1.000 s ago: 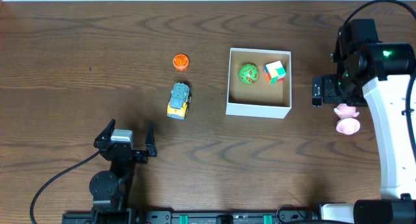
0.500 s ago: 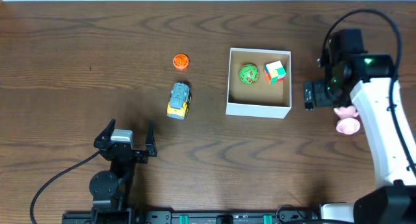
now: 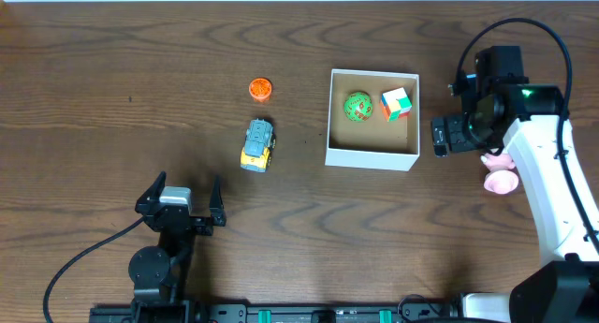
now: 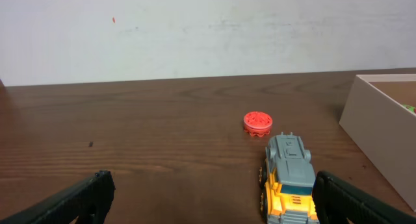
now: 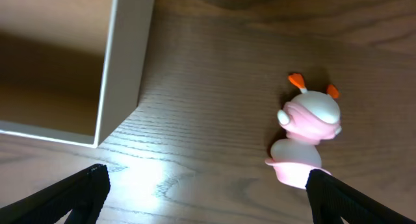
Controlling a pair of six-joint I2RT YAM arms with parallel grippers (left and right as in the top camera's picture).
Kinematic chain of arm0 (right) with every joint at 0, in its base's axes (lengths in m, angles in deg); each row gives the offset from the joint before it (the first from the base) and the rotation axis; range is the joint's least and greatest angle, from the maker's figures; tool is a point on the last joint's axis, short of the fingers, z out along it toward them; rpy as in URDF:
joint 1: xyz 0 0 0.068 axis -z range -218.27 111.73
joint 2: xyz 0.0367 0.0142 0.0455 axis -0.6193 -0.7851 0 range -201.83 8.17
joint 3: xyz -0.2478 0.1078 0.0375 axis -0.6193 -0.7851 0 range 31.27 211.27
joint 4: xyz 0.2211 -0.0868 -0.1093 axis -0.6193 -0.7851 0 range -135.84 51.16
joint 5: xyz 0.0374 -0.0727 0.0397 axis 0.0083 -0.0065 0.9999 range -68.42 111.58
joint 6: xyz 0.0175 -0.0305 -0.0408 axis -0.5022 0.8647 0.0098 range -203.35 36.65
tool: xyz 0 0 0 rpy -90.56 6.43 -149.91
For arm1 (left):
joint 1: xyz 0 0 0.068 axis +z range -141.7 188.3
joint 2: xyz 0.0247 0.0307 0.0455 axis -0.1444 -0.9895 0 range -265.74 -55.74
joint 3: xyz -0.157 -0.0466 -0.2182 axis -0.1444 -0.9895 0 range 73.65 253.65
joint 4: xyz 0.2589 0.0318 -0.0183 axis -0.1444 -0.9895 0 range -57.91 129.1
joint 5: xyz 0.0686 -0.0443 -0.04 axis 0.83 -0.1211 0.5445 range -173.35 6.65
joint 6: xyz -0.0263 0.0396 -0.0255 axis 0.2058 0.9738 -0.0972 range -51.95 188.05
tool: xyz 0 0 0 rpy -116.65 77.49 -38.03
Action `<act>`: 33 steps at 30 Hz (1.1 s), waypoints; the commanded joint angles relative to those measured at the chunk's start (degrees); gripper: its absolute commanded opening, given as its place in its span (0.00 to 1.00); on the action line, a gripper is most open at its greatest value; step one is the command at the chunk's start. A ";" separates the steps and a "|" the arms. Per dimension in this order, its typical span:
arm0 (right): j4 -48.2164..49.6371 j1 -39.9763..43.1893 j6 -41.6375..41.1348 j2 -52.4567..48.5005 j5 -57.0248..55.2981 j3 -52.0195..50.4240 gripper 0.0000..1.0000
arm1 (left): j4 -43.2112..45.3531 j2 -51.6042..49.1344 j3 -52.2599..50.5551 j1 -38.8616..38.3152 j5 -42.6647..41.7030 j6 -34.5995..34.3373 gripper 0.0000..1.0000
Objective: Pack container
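- One brown wood tabletop (image 3: 112,61) carries everything; most of it is bare.
- Container (image 3: 372,157) sits right of centre, white walls, brown floor. Its near half is free and two toys lie along its far side.
- Right claw (image 5: 208,178) hangs between the container's right wall and the pink toy (image 5: 305,130), fingers spread wide, nothing held.
- Left claw (image 3: 183,199) is held well above the table at the near-left edge, also wide and empty, well apart from the container.
- Step in hand, my guess: pick the pink toy, since it lies nearest the right claw.
- To do it well: shift right until the toy sits midway between the fingers, then come straight down.
- Grip the rounded body, not the small orange bits on top; it looks smooth and may slip or roll.
- Lift above the wall height before crossing, then release over the free near half of the floor.
- In the way: the container's right wall is just beside the approach, so a spread finger could knock it. The right arm also covers part of the toy from overhead.
- Toy truck (image 3: 257,143), yellow and grey, stands left of the container, in front of the left claw.
- Green ball (image 3: 357,107) is inside, far left.
- Colour cube (image 3: 396,103) is inside, far right, near the ball.
- Orange disc (image 3: 260,87) lies just beyond the truck, apart from it.
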 commanded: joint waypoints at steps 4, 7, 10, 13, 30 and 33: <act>0.04 2.43 4.72 -0.11 3.43 -0.74 0.99 | -1.95 0.35 -0.98 0.11 -0.83 1.01 0.98; 0.46 3.34 5.53 -0.20 3.37 -1.55 0.99 | -1.95 0.35 -0.98 0.11 -0.83 1.01 0.98; 2.19 4.42 5.57 -0.28 3.32 -2.97 0.99 | -1.95 0.35 -0.98 0.11 -0.85 0.98 0.98; 3.98 5.16 5.57 -0.28 3.34 -4.90 0.99 | -1.95 0.35 -0.98 0.11 -0.85 1.01 0.98; 9.11 8.94 -2.56 -2.16 -0.79 -7.56 0.99 | -1.95 0.35 -0.98 0.11 -0.83 1.01 0.98; 9.05 10.82 -3.69 -3.45 -2.23 -7.72 0.99 | -1.95 0.35 -0.98 0.11 -0.85 0.98 0.98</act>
